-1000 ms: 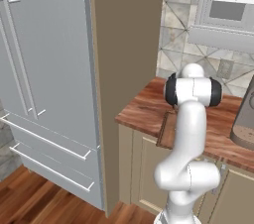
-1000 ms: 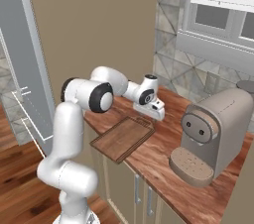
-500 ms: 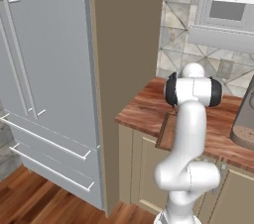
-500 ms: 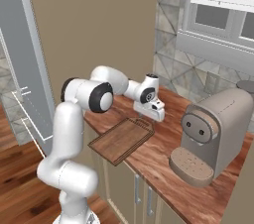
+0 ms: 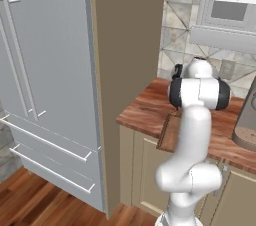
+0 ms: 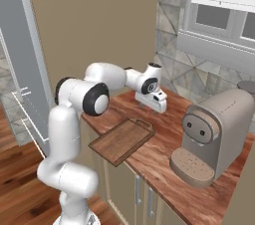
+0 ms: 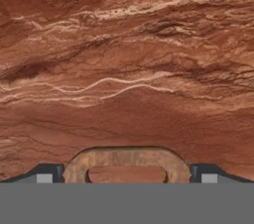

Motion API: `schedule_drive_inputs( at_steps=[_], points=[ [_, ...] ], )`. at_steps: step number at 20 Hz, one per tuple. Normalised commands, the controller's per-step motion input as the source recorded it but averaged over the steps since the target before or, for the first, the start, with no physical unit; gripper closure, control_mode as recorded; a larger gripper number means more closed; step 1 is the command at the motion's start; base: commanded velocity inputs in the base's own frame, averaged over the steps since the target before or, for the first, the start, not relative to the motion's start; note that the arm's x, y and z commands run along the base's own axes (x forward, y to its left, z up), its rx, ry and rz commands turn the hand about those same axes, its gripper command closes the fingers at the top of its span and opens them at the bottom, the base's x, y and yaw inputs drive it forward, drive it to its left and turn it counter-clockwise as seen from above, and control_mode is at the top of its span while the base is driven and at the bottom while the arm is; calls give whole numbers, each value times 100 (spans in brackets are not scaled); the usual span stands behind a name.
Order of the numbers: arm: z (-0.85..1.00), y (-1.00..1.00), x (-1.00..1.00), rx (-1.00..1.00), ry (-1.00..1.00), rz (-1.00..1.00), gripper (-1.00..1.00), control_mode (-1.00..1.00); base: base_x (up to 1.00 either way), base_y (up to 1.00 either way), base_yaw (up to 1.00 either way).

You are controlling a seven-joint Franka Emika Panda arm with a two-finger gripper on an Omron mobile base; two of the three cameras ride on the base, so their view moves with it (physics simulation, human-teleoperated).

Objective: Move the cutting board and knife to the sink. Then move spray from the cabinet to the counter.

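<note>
While the gripper [image 6: 158, 110] hangs with fingers apart, the cutting board [image 6: 122, 140] stretches away toward its seven o'clock, handle end nearest.

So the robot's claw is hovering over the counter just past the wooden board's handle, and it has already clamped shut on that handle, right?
Not quite. The gripper does hover over the counter by the cutting board and its loop handle, but it is open, not clamped. In the hand view the two fingertips stand wide on either side of the handle, holding nothing.

No text, label, brand, number or sign can be read on anything.
</note>
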Motion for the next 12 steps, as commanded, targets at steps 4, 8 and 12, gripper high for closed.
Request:
schedule_drive_inputs(
  at_steps=[4, 8, 12],
  points=[
    [66, 1, -79, 0, -10, -6, -100, -100, 0, 0, 0],
    [34, 18, -100, -8, 0, -1, -100, -100, 0, 0, 0],
    [21, 47, -100, -17, 0, 0, -100, -100, 0, 0, 0]
  ],
)
